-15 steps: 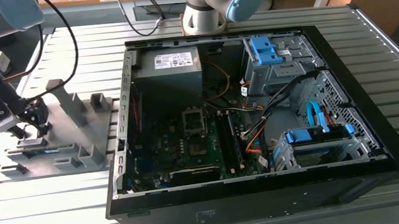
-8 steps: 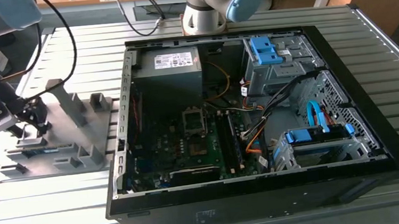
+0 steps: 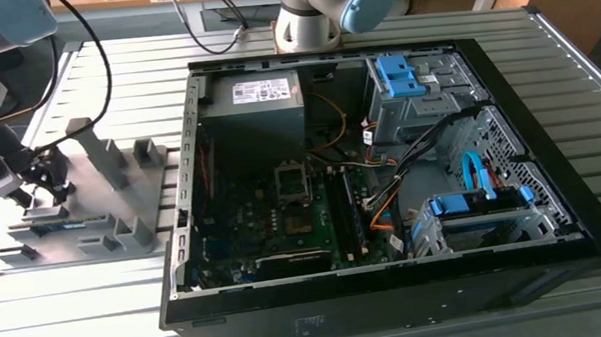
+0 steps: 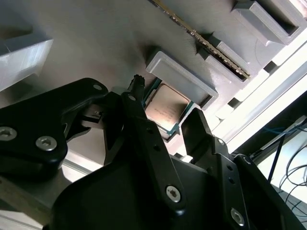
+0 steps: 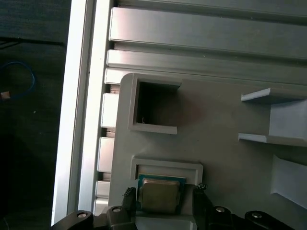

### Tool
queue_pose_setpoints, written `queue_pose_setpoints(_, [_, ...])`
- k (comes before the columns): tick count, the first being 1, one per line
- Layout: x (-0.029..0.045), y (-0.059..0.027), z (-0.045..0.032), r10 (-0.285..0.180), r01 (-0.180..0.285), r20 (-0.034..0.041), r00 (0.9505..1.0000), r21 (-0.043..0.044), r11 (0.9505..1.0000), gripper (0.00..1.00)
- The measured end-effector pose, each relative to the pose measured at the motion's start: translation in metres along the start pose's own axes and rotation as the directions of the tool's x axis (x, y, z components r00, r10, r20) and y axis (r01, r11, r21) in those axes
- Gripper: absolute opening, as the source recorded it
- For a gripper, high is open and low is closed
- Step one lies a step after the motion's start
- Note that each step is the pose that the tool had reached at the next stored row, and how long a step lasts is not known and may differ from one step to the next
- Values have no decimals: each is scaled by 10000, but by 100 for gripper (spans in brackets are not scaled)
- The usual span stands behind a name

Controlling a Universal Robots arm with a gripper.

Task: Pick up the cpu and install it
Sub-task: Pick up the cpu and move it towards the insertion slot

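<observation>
Exterior view: gripper [image 3: 42, 189] low over the grey tray [image 3: 119, 191] near the table's [image 3: 65, 316] edge on the exterior view's left; open computer case [image 3: 560, 196] toward the exterior view's right.
In both wrist views the cpu [image 5: 159, 196] lies flat in a walled pocket at the tray's edge, fingers [image 5: 200, 201] apart, one either side, not touching it. Judged light, thin, rigid, smooth-topped, fragile underneath; best taken squarely by two opposite edges, gently. The first wrist view adds an empty pocket [image 5: 153, 108] just beside it; the second wrist view, a long memory stick [image 4: 216, 50] farther along the tray.
</observation>
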State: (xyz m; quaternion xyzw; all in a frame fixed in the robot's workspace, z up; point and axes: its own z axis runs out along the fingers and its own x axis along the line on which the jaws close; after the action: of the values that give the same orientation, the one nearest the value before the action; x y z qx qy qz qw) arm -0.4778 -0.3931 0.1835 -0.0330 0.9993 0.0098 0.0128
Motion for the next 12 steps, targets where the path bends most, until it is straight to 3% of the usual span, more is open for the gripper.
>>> queue_pose_setpoints(12, [11,23,11,-1,1,-2,10000,24,10000,58])
